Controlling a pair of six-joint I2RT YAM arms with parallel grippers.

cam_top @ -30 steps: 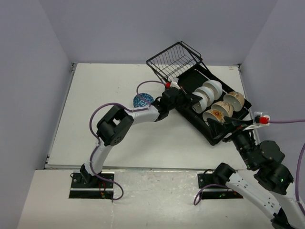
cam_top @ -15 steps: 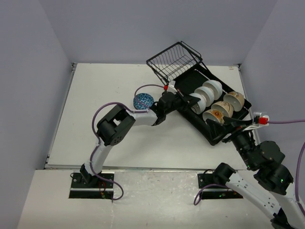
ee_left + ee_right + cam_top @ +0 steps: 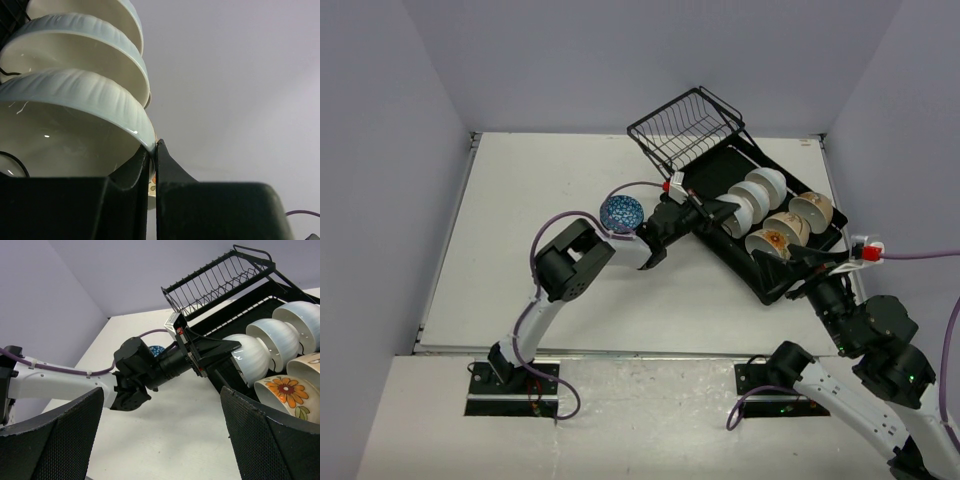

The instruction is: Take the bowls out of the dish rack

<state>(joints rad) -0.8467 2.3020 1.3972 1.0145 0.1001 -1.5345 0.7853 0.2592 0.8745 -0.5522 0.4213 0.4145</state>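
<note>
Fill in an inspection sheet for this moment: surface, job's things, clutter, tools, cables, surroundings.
Surface: white table, no spills seen.
Job's things: dish rack at the far right holds six bowls on edge, three white bowls and three cream bowls; blue-patterned bowl sits on the table by the left arm.
Clutter: nothing seen.
Tools: left tool shut on the rim of the nearest white bowl; right tool open, holding nothing, near the rack's near end.
Cables: purple cables loop along both arms.
Surroundings: plain lavender walls on three sides.
</note>
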